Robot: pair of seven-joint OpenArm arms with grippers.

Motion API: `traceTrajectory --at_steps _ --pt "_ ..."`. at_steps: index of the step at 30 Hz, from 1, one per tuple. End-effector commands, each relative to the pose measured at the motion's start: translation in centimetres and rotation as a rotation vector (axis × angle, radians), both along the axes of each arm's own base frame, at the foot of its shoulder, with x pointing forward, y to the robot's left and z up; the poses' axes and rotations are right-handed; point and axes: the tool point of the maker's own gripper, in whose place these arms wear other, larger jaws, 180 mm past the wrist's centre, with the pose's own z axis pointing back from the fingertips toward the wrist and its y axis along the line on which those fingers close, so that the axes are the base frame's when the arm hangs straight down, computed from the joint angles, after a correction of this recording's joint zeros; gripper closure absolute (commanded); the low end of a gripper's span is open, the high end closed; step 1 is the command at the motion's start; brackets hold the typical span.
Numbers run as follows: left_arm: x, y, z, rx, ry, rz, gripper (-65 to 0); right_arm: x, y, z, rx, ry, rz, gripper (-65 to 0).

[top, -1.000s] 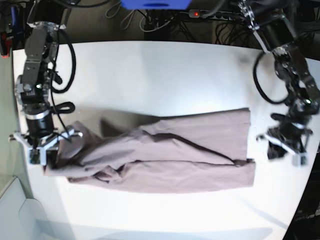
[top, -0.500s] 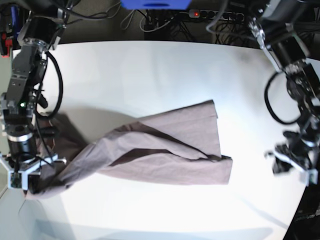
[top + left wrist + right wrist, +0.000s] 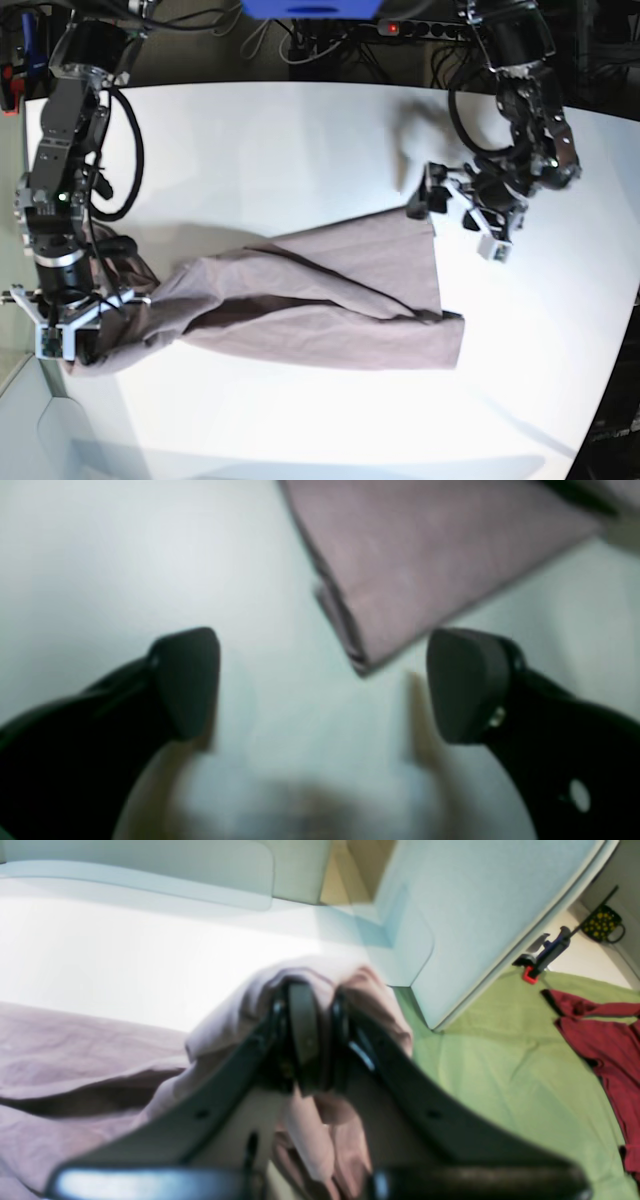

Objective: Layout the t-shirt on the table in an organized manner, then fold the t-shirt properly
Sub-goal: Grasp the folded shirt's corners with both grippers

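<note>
Bunching around the right tool (image 3: 312, 1040), the t-shirt (image 3: 330, 300) hides its pads.

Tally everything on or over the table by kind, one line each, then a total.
T-shirt: 1
Table: 1
Grippers: 2, left with jaws open beside the shirt's corner, right with jaws shut on the shirt
Total: 4

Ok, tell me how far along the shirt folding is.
Early stage. Done: nothing is folded; the t-shirt lies on the table in a rumpled, twisted strip. In hand: the right gripper is shut on the shirt's bunched end at the table edge, while the left gripper hovers open by the opposite corner, holding nothing. Left: spread it flat, then do every fold.
</note>
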Motion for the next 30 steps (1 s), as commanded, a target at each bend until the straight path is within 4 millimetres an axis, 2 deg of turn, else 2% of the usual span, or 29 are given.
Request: traceTrajectory --at_steps 1,6,10,14,21,30 --pt "0.7 -0.5 0.8 -0.016 -0.033 -0.001 -65.0 0.3 0.0 1.9 -0.006 -0.064 0.002 0.0" --pt "0.1 -3.1 0.4 -0.096 -0.055 0.02 -65.0 0.0 0.0 1.3 -0.007 -0.052 0.004 0.0" --pt "-0.2 -4.0 -0.4 -0.066 -0.038 0.018 -65.0 -0.2 0.0 1.0 -0.006 -0.044 0.005 0.0" --pt "0.0 -3.9 -0.8 -0.012 -0.053 0.023 -65.0 -0.2 0.0 0.9 -0.006 -0.04 0.004 0.0" --pt "-0.6 -4.2 -2.5 -0.036 -0.004 0.026 -65.0 -0.5 0.1 0.6 -0.005 -0.033 0.006 0.0" --pt "-0.5 -3.8 -2.6 -0.018 -0.002 0.022 -65.0 -0.5 0.1 0.5 -0.005 -0.032 0.005 0.0"
